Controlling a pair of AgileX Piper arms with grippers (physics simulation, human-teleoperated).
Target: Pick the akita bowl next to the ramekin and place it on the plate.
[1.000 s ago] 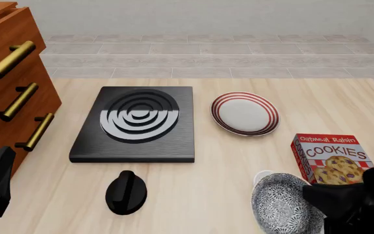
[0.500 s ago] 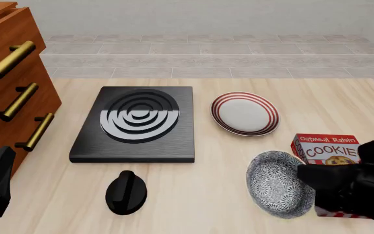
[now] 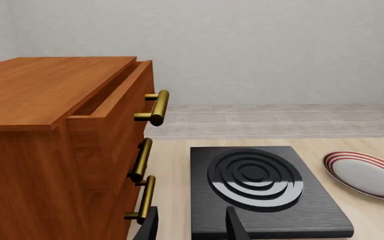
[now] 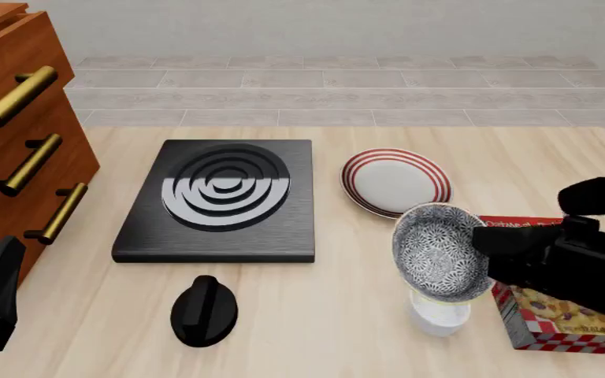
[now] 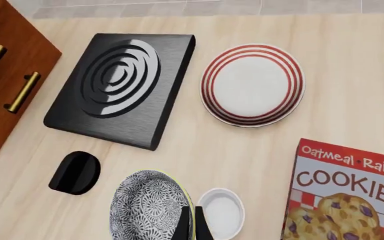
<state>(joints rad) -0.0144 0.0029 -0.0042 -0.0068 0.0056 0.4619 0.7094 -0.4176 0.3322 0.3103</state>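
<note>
R hand (image 4: 484, 246) pinches the rim of the akita bowl (image 4: 440, 250), holding it tilted in the air above the ramekin (image 4: 438, 316), w/ its inside facing the camera. Bowl hangs just near-right of the plate (image 4: 396, 183), overlapping its near edge in front view. Cookies box (image 4: 560, 315) lies right of the ramekin on the surface (image 4: 313, 315). L hand (image 3: 190, 227) sits spread by the drawer cabinet (image 4: 13, 142), far left, gripping nothing. Black hob (image 4: 221, 198) lies left of the plate, knob (image 4: 204, 310) nearer.

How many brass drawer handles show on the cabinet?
3, stacked down the drawer fronts at the table's left edge: top handle, middle handle, bottom handle. Any lower ones would be hidden.
</note>
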